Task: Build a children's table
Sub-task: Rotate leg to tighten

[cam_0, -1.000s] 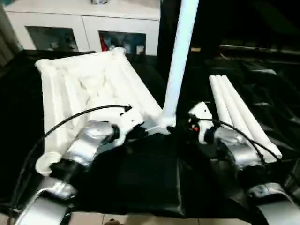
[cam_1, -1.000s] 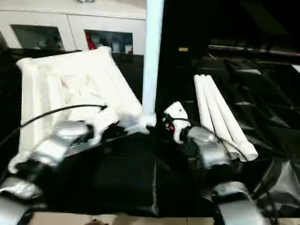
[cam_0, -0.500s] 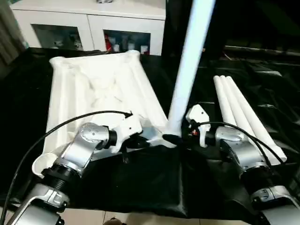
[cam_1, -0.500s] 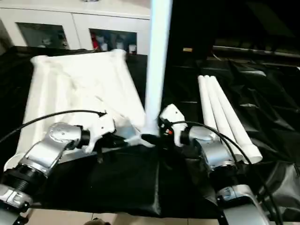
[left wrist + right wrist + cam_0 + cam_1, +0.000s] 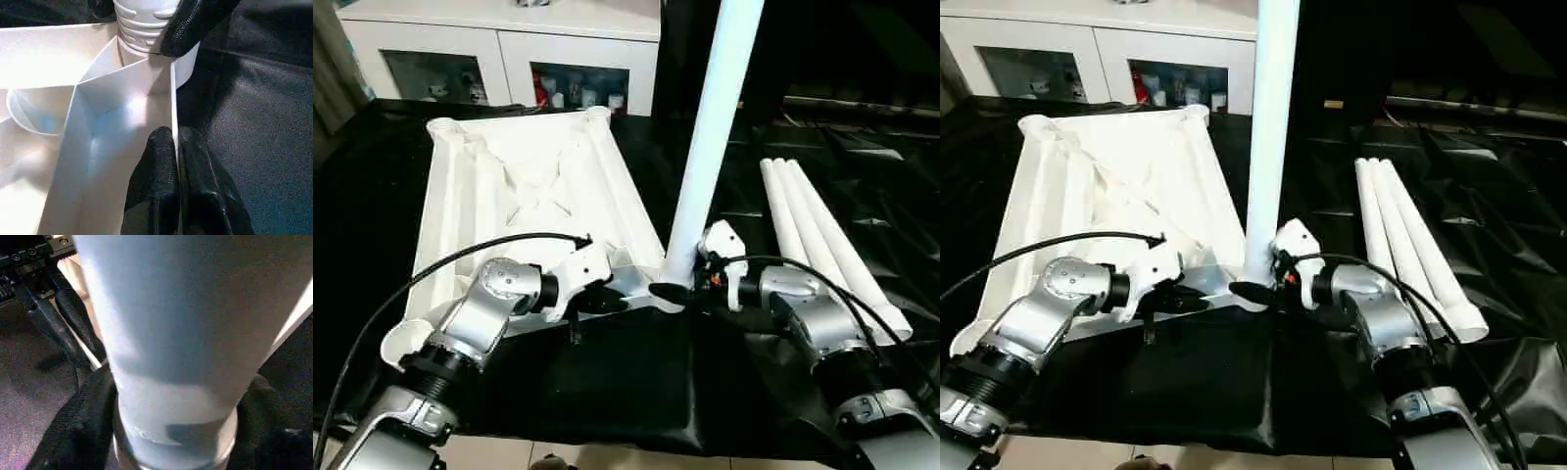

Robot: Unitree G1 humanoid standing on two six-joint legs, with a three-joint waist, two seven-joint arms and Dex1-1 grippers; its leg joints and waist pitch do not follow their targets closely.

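Observation:
The children's table top (image 5: 529, 196) lies ribbed side up on the black-covered work table. One white leg (image 5: 710, 147) stands upright in its near right corner socket, a little tilted. My right gripper (image 5: 670, 291) is shut around this leg's base, with one black finger (image 5: 83, 426) on each side of the tube (image 5: 171, 333). My left gripper (image 5: 176, 142) is shut on the top's thin near rim, just left of that corner. The leg's ribbed end (image 5: 142, 24) sits in the socket, with a right finger (image 5: 195, 24) against it. The near left socket (image 5: 406, 338) holds nothing.
Three more white legs (image 5: 822, 245) lie side by side on the black cover at the right. A white glass-door cabinet (image 5: 509, 59) stands behind the work table. The work table's front edge (image 5: 607, 441) runs just below my forearms.
The head camera has shifted, so the whole picture moved. Both grippers keep their hold and the leg stays upright in the corner socket.

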